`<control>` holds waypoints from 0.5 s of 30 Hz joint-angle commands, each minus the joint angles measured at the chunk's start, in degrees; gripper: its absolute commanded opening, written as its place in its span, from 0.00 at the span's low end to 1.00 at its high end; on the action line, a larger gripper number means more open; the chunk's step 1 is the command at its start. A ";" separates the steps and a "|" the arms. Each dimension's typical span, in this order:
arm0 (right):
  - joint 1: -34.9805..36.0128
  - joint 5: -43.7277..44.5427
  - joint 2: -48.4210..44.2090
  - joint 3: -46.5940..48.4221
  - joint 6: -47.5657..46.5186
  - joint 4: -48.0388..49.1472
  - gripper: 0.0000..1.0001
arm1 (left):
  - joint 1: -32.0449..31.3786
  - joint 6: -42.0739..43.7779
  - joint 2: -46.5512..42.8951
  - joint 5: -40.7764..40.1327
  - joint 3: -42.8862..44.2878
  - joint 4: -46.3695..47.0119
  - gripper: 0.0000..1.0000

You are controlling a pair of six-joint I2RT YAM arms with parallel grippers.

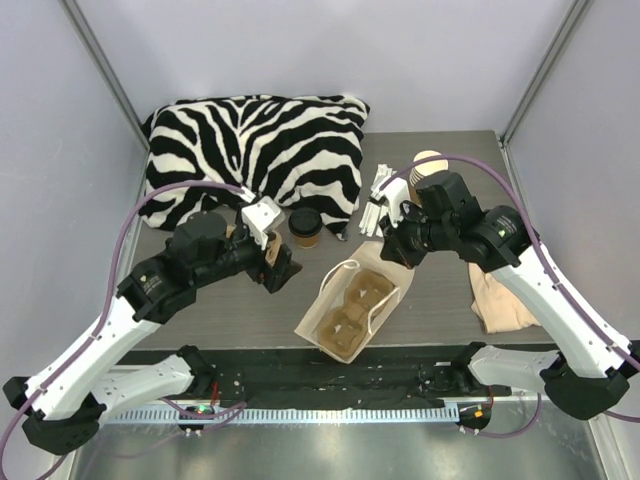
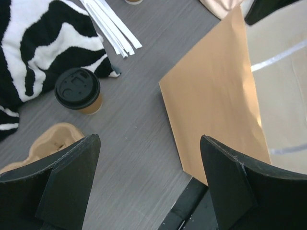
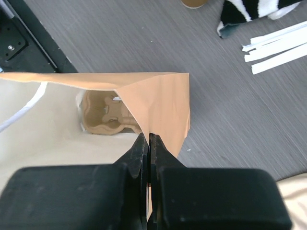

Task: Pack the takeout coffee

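The takeout coffee (image 1: 305,226), a tan cup with a black lid, stands upright in front of the zebra pillow; it also shows in the left wrist view (image 2: 77,91). A brown paper bag (image 1: 345,300) is held open with a cardboard cup carrier (image 1: 352,305) inside. My left gripper (image 1: 280,268) is open and empty between the cup and the bag, over bare table (image 2: 149,143). My right gripper (image 1: 392,245) is shut on the bag's upper edge (image 3: 149,139) and holds the mouth open; the carrier (image 3: 105,115) shows inside.
A zebra pillow (image 1: 255,145) fills the back left. White strips (image 1: 378,195) and a stack of lidless cups (image 1: 428,165) lie at the back right. A beige cloth (image 1: 500,295) lies at the right. A tan cardboard piece (image 2: 53,139) lies by my left fingers.
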 commanded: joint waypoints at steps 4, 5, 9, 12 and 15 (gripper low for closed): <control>0.31 4.97 -0.37 6.02 -1.63 3.09 0.01 | 0.60 0.37 -3.04 1.39 -4.05 3.11 0.90; 0.31 5.06 -0.19 6.82 -2.42 2.56 0.01 | 0.69 0.81 -2.60 1.12 -3.96 3.02 0.90; 1.01 4.97 0.87 10.08 -5.15 -0.78 0.01 | 1.48 1.95 -1.19 2.78 -2.74 3.20 0.91; 1.45 5.06 1.04 10.35 -5.07 -1.05 0.01 | 1.66 4.50 -0.49 3.76 -3.52 4.07 0.91; 1.62 6.29 1.74 9.82 -4.19 -1.40 0.01 | 3.93 3.81 2.49 5.50 -3.35 4.43 0.91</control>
